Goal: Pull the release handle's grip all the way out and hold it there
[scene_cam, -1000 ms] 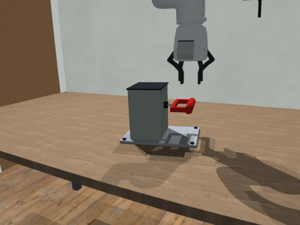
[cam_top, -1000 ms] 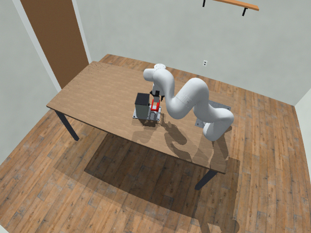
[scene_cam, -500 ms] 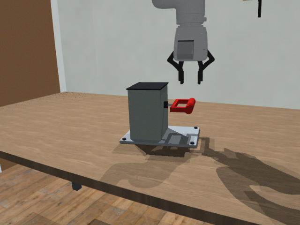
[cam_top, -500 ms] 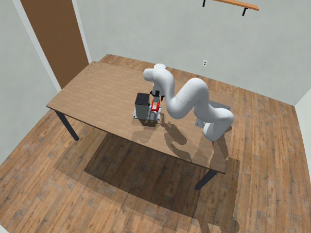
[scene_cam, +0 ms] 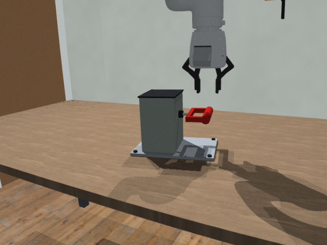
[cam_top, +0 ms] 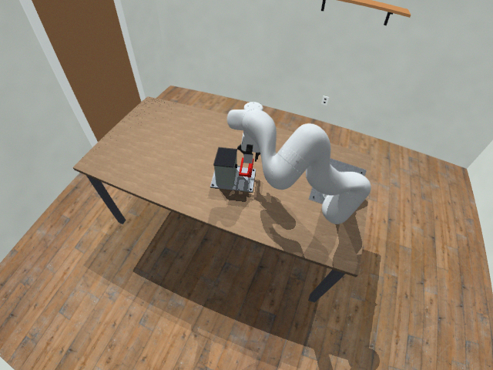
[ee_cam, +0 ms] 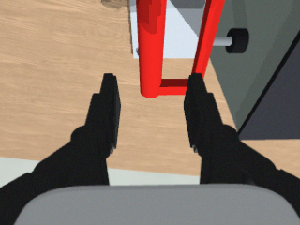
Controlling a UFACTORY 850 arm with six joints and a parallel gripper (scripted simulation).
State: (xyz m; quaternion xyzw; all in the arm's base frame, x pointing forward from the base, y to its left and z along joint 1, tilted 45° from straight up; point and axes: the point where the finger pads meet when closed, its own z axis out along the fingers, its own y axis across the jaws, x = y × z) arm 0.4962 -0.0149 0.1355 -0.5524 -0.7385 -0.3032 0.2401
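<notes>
The red release handle's grip (scene_cam: pixel 200 117) is a rectangular loop with a round bar at its outer end. It sticks out level from the side of the grey housing (scene_cam: pixel 161 121) on a thin rod with a black collar. My gripper (scene_cam: pixel 207 87) hangs in the air above the grip's bar, fingers pointing down, open and empty. In the wrist view the red bar (ee_cam: pixel 152 47) lies below, between the lines of my two black fingers, with the housing (ee_cam: pixel 262 61) at the right. In the top view the grip (cam_top: pixel 249 167) shows under my wrist.
The housing stands on a grey baseplate (scene_cam: pixel 179 150) bolted to the wooden table. The white arm's base (cam_top: pixel 342 199) sits at the table's right side. A brown door (cam_top: pixel 87 59) and a wall shelf (cam_top: pixel 373 5) are far off.
</notes>
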